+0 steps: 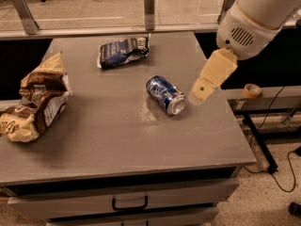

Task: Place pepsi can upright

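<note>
The pepsi can (165, 94) is blue with white markings and a silver end. It lies on its side near the middle of the grey table (117, 140), its silver end pointing to the front right. My gripper (205, 89) is a cream-coloured finger unit hanging from the white arm at the upper right. It hovers just right of the can and well above the table, apart from the can and holding nothing.
A dark blue crinkled snack bag (123, 51) lies at the back of the table. A brown and cream snack bag (35, 100) lies at the left edge. A roll of tape (252, 90) sits on a ledge to the right. Drawers are below the tabletop.
</note>
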